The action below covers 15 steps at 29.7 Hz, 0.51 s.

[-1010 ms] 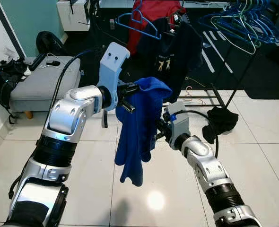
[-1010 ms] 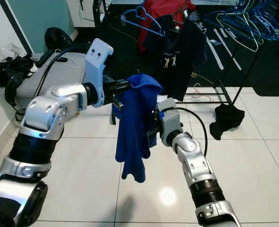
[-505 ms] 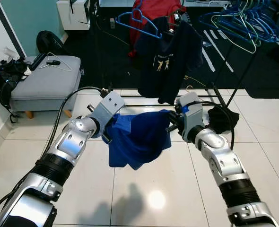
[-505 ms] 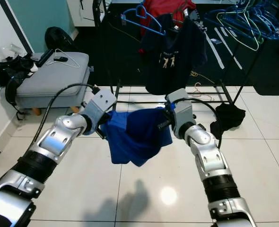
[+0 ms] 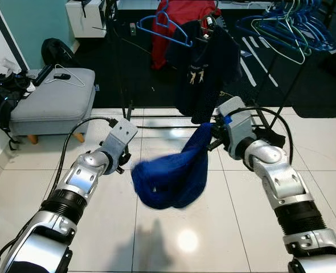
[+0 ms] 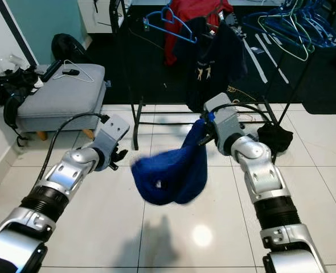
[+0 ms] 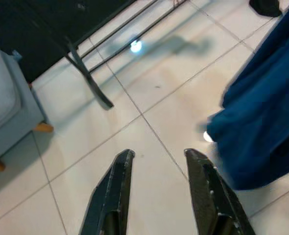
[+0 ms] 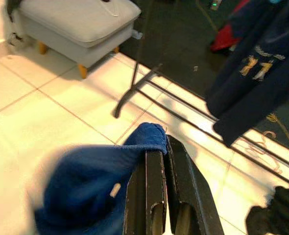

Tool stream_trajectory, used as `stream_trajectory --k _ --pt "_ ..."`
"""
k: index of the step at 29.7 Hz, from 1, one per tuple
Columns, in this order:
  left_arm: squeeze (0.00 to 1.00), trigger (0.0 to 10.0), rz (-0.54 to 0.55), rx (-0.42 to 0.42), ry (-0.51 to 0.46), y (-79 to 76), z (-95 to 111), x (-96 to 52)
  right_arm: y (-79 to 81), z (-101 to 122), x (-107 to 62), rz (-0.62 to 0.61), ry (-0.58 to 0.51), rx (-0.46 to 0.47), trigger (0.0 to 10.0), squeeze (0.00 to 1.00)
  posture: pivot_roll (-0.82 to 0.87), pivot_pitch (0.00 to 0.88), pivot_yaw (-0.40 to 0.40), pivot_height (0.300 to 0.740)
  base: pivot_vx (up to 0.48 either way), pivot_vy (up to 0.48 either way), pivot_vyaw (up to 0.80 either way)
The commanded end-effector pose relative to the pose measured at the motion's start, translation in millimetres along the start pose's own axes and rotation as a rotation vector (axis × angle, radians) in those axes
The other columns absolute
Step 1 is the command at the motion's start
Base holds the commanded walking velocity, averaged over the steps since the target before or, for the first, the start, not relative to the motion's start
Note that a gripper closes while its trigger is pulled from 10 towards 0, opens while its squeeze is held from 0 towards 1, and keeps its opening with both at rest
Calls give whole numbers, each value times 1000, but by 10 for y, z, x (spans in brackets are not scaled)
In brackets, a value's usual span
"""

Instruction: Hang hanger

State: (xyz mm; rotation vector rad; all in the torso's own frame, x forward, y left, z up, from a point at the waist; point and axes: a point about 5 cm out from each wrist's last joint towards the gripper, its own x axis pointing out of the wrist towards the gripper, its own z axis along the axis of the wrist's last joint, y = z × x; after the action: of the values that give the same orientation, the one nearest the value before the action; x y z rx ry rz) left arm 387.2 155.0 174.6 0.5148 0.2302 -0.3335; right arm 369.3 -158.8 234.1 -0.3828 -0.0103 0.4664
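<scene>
A blue garment (image 5: pixel 173 176) hangs blurred above the floor tiles, held by one corner. My right gripper (image 8: pixel 156 147) is shut on that corner, in front of the clothes rack's base (image 5: pixel 173 126). My left gripper (image 7: pixel 159 155) is open and empty, low over the tiles just left of the garment and apart from it. On the rack's top bar hangs a blue hanger (image 5: pixel 165 25), beside a red garment (image 5: pixel 182 23) and a navy shirt (image 5: pixel 205 62). A white hanger (image 5: pixel 65 77) lies on the grey ottoman (image 5: pixel 51 102).
Several blue hangers (image 5: pixel 287 23) hang on the right end of the rack. A black cloth (image 6: pixel 275 138) lies on the floor by my right arm. A black bag (image 5: pixel 3 94) sits against the left wall. The rack's legs cross the floor ahead.
My left gripper has let go of the blue garment and dropped to the left. The garment now swings from my right gripper alone, which rose slightly towards the rack.
</scene>
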Motion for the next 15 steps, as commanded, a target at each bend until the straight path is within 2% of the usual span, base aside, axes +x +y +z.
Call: stream_trajectory --k 1,6,9,12,14,15 --pt "0 10000 -1 -14 18 -24 -91 8 -8 98 25 20 -27 10 0 0 -87 195 12 740 0 0 0" --pt "0 10000 -15 -31 -14 -69 -39 9 20 128 65 66 -21 -16 0 0 -90 200 -9 740 0 0 0" --pt "0 10000 -38 -44 -81 -135 75 -17 51 143 78 136 -20 -58 0 0 -93 207 -30 740 0 0 0" --pt "0 10000 -43 -59 -104 -164 114 -39 79 138 67 178 -22 -76 0 0 -92 210 -35 740 0 0 0" --pt "0 10000 -54 -128 -106 -218 134 -98 110 87 41 217 4 -107 157 0 -93 216 -37 740 0 0 0" --pt "0 10000 -54 -128 -106 -218 134 -98 110 87 41 217 4 -107 157 0 -93 216 -37 740 0 0 0"
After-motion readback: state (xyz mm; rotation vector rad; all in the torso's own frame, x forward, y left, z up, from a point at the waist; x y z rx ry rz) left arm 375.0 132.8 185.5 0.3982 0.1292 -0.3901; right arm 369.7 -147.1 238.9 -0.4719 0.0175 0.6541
